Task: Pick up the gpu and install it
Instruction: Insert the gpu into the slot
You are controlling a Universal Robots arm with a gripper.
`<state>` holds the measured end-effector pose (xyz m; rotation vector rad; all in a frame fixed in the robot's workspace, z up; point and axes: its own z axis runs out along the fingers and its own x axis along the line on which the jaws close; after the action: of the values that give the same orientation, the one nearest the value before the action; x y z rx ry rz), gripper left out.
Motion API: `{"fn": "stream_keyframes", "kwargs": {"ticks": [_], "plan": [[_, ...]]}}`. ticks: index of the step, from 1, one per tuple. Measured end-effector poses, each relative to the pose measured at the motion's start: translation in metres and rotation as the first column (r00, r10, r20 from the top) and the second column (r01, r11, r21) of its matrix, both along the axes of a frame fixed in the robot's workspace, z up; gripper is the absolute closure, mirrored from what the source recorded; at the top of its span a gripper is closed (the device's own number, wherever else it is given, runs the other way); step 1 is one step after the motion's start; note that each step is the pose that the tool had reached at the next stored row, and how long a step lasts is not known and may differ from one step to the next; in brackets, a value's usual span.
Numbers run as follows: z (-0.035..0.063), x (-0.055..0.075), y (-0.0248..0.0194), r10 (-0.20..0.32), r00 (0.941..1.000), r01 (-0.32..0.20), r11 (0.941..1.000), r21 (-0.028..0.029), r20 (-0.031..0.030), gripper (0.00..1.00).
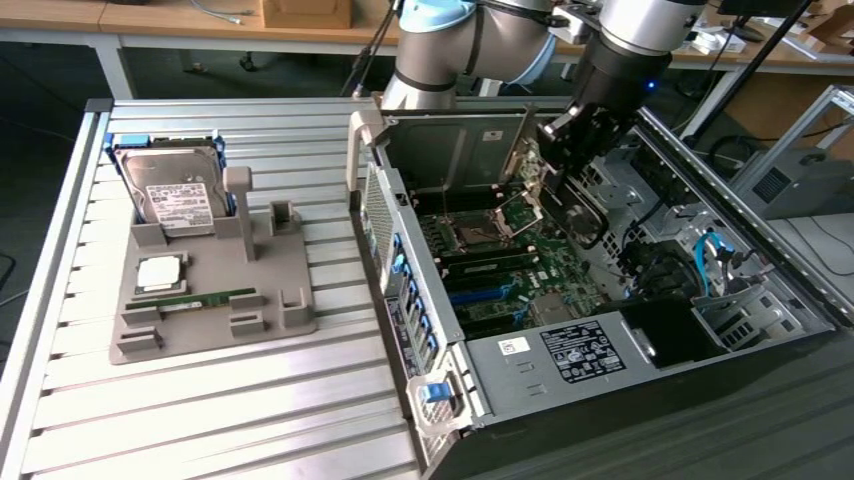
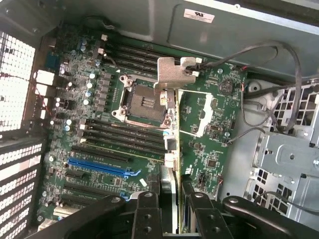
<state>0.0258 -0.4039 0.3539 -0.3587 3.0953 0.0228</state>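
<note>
The gripper is seen lowered into an open computer case, which is laid on its side on the part of the slatted metal table toward the exterior view's right. The gripper is closed narrowly on the gpu, with its black fingers pressed against the two flat faces of the card.

In the wrist view the gpu is presented edge-on as a thin strip, with its bent metal bracket at the far end. The card is held upright over the motherboard, just beside the empty processor socket. Whether its lower edge is seated in a slot cannot be told. A long blue slot is seen to one side of the card, apart from it.

Toward the exterior view's left of the table a grey holder is placed, in which a hard drive, a processor chip and a green RAM stick are kept.
</note>
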Motion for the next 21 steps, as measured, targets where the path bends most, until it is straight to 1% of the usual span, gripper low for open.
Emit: {"fn": "stream_keyframes", "kwargs": {"ticks": [4, 8, 10, 16, 21], "plan": [[0.0, 0.0, 0.0, 0.026, 0.9997, -0.026, 0.9997, 0.0, 0.0, 0.73], [0.0, 0.0, 0.0, 0.063, 0.998, -0.063, 0.998, 0.0001, 0.0, 0.73], [0.0, 0.0, 0.0, 0.085, 0.9964, -0.085, 0.9964, 0.0, 0.0, 0.73], [0.0, 0.0, 0.0, 0.124, 0.9923, -0.124, 0.9923, 0.0, 0.0, 0.73], [0.0, 0.0, 0.0, 0.166, 0.9861, -0.166, 0.9861, 0.0, 0.0, 0.73]]}}
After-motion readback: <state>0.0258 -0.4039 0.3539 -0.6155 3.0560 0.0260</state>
